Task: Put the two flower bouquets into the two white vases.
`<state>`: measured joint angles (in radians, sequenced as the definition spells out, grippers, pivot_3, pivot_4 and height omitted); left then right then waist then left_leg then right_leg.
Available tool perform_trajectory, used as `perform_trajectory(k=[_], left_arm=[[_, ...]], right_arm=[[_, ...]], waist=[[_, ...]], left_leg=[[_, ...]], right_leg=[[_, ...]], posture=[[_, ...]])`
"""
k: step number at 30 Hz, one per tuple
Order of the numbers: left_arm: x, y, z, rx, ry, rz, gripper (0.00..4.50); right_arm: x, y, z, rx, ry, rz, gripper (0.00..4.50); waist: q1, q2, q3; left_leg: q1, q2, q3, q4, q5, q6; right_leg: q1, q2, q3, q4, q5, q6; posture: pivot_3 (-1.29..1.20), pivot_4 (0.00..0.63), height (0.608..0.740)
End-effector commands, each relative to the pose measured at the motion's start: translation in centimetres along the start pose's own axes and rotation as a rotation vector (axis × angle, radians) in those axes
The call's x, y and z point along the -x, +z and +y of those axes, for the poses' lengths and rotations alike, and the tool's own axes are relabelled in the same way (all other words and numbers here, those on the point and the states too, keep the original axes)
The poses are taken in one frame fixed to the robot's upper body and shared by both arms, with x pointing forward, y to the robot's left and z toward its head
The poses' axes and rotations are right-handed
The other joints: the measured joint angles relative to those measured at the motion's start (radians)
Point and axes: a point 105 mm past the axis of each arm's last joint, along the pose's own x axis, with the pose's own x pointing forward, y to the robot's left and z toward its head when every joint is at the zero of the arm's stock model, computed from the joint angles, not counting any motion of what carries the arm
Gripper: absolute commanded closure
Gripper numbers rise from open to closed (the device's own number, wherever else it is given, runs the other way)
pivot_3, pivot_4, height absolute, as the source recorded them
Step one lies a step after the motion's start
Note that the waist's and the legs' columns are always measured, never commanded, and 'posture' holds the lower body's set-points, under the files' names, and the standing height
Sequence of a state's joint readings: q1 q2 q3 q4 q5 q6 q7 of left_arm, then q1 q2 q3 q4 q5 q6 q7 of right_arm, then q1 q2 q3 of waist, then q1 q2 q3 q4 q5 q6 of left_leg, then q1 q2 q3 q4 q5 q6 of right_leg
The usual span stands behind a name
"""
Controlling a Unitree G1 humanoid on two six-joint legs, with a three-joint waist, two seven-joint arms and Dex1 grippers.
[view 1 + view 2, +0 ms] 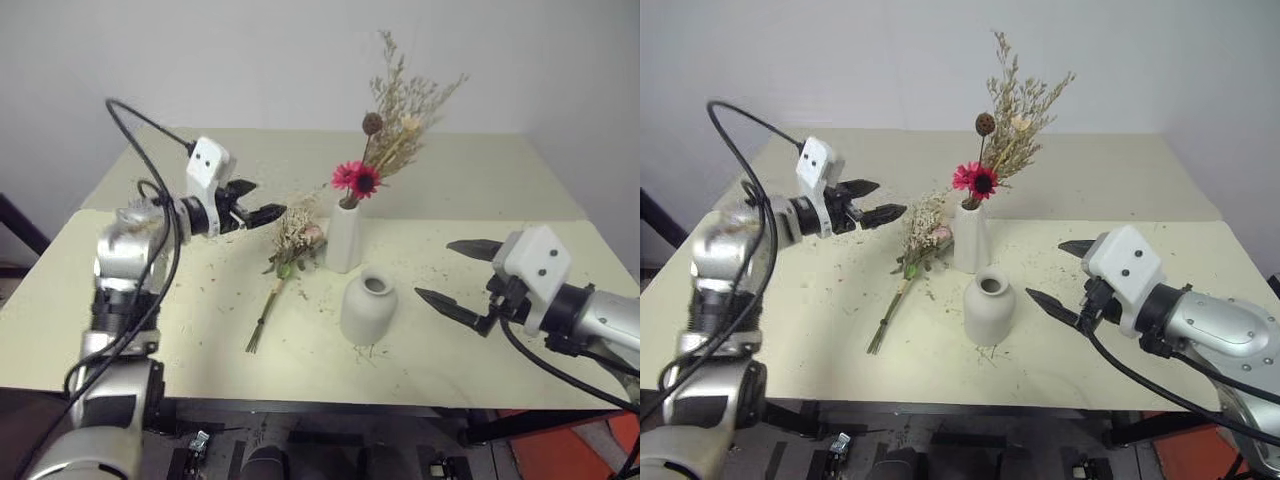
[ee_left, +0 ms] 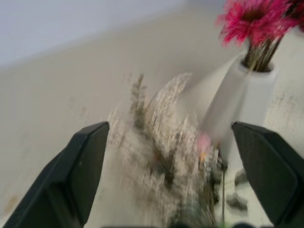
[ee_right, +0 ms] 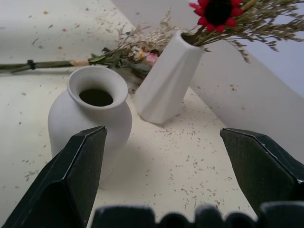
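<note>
Left gripper (image 1: 258, 207) is raised on the left, jaws spread, pointing right. Right gripper (image 1: 452, 275) is raised at right, jaws apart.

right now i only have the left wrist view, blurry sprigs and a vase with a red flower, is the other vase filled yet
Observer: No. The squat vase stands empty, in front of the tall vase that holds the red daisy bouquet.
Operator: so those sprigs in front of me are the second bunch, where's it lying
Observer: Yes. The rose bouquet lies flat on the table, heads near the tall vase, stems pointing toward the robot.
Operator: what's the right arm doing
Observer: The right gripper hangs open beside the squat vase, holding nothing. Your left gripper is open too.
</note>
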<state>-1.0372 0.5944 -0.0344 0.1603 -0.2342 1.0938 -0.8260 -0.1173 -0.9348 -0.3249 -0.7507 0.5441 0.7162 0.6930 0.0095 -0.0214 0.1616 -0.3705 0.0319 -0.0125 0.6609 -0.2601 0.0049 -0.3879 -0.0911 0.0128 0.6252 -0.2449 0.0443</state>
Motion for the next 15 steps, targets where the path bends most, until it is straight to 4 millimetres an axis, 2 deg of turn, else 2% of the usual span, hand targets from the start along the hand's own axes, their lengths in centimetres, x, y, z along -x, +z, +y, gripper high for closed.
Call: perform_trajectory(k=[1, 5, 8, 15], left_arm=[[-0.1, -1.3, -2.5, 0.085, 0.011, 0.336, 0.03], [0.2, -3.2, -3.7, 0.079, -0.004, 0.488, 0.03], [0.2, -5.0, -3.6, 0.096, -0.007, 0.558, 0.03], [-0.7, -7.1, -3.7, 0.136, 0.006, 0.607, 0.03]], right_arm=[[0.2, 0.6, -0.7, 0.044, 0.016, -0.025, 0.00], [-0.7, 0.8, -1.3, 0.057, 0.030, -0.044, 0.00], [-1.1, 0.9, -1.4, 0.058, 0.035, -0.057, 0.00], [-1.5, 1.3, -1.2, 0.060, 0.051, -0.070, 0.00]], waist=[[-0.001, 0.001, -0.001], [-0.031, 0.004, -0.002], [-0.050, 0.004, -0.002], [-0.032, 0.004, -0.002]], left_leg=[[0.001, 0.000, 0.000, 0.000, 0.000, 0.000], [0.002, 0.000, 0.000, -0.001, 0.000, 0.000], [0.001, 0.001, -0.001, -0.002, 0.000, 0.000], [0.000, 0.000, -0.005, -0.001, 0.000, 0.001]], right_leg=[[0.001, 0.000, 0.001, 0.000, -0.001, 0.002], [-0.001, 0.001, 0.003, 0.002, -0.003, 0.000], [-0.004, 0.003, 0.005, 0.005, -0.004, -0.002], [-0.004, 0.003, 0.004, 0.006, -0.005, -0.004]], posture=[[0.00, 0.150, 0.740], [0.00, 0.150, 0.740], [0.00, 0.150, 0.740], [0.00, 0.150, 0.740]])
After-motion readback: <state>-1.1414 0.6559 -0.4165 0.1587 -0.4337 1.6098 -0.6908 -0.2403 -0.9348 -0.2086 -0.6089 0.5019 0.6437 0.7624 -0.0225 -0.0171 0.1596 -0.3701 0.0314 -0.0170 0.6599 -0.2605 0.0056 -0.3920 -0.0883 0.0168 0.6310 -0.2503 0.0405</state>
